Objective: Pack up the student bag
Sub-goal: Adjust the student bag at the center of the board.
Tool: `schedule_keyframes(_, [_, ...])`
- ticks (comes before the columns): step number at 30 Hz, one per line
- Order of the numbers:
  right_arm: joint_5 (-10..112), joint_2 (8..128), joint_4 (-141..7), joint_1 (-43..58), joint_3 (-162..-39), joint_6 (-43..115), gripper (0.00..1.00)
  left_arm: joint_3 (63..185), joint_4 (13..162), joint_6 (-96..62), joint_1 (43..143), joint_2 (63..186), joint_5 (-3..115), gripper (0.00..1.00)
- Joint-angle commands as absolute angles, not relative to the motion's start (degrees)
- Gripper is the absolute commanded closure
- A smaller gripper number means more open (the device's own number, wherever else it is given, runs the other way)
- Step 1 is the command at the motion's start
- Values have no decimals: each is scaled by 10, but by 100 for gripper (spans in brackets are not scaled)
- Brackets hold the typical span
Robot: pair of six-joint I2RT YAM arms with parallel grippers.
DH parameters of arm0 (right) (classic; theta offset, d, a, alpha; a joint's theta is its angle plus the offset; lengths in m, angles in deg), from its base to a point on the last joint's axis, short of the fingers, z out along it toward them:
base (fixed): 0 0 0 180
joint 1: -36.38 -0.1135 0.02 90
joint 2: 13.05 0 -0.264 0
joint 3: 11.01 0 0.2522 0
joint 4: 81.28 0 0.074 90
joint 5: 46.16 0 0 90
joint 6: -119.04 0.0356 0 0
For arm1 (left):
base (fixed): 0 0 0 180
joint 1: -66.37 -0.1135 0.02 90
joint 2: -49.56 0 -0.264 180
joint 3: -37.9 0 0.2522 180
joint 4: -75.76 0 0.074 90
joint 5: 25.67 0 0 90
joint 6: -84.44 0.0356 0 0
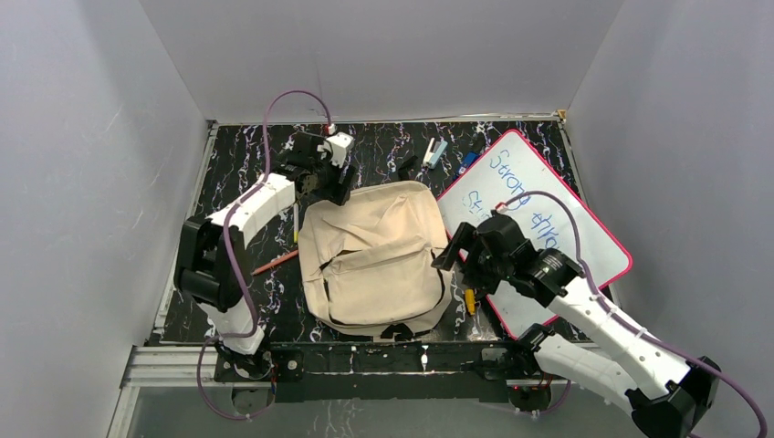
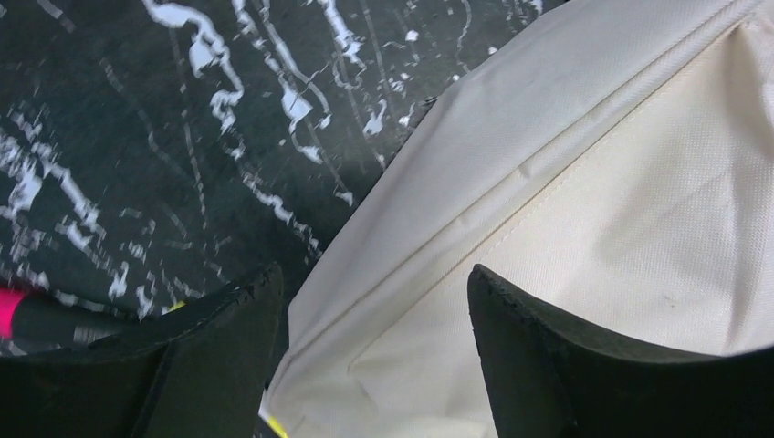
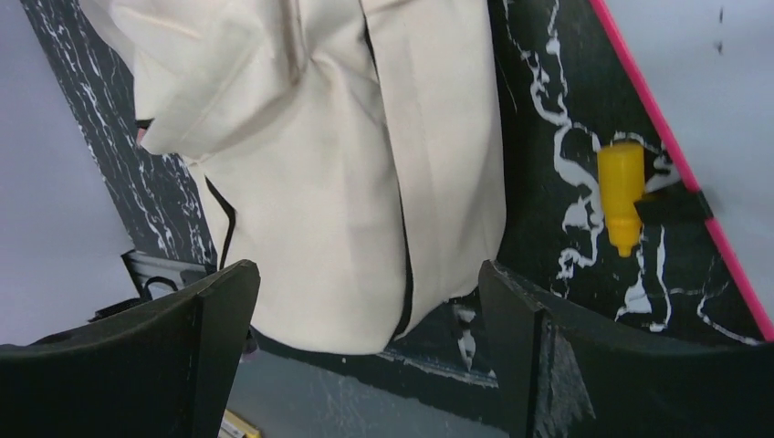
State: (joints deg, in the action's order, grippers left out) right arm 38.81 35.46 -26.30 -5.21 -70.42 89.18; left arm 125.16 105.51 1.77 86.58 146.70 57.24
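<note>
1. Since both my grippers are right at the student bag (image 1: 374,260), what counts is how the bag lies. It's flat in the middle of the table (image 1: 379,146). Its long way runs from the far side to the near side, turned a bit.
2. My L gripper (image 1: 327,187) is at the bag's far-left corner. The fingers (image 2: 228,365) are wide apart w/ the cloth edge between them. I've got nothing pinched.
3. My R gripper (image 1: 452,251) is at the bag's right edge, approx halfway along. It's open very wide and holds nothing. The wrist view shows the bag's side just past the fingertips.
4. Both arms are about as near to the bag as each other, L at the far end and R at the side. I think it's a two-arm job.
5. Other stuff:
   - A yellow marker (image 3: 622,196) lies between the bag and the pink-framed whiteboard (image 1: 548,228), just beside the pink edge.
   - A red pencil (image 1: 274,265) lies left of the bag.
   - Some small bits (image 1: 434,151) lie by the far edge.
6. In the way: my R arm hangs over the whiteboard, so reaching under it is prob awkward. I can't tell if the bag's zip is open, so I'd check that first.
</note>
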Motion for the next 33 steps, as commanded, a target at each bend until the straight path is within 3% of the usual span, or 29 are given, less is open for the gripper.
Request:
schedule_keyframes(1, [434, 319, -229, -52, -679, 973, 1, 1299, 1035, 109, 862, 1492, 472, 28])
schedule_keyframes(12, [492, 335, -328, -66, -596, 1020, 3, 1312, 1034, 133, 865, 1565, 330, 29])
schedule_keyframes(18, [498, 383, -394, -69, -569, 1009, 15, 1301, 1048, 129, 877, 1590, 296, 37])
schedule_keyframes(21, [500, 396, -412, -73, -560, 1003, 21, 1299, 1052, 126, 878, 1595, 304, 49])
schedule_keyframes(23, [489, 390, -417, -73, -562, 994, 33, 1307, 1058, 118, 878, 1596, 314, 66])
schedule_keyframes(26, [479, 370, -430, -72, -578, 963, 63, 1321, 1068, 100, 878, 1593, 320, 99])
schedule_keyframes(30, [489, 370, -414, -72, -641, 889, 100, 1351, 1096, 66, 878, 1571, 354, 100])
schedule_keyframes(33, [492, 366, -391, -72, -705, 854, 100, 1368, 1107, 40, 877, 1529, 385, 100])
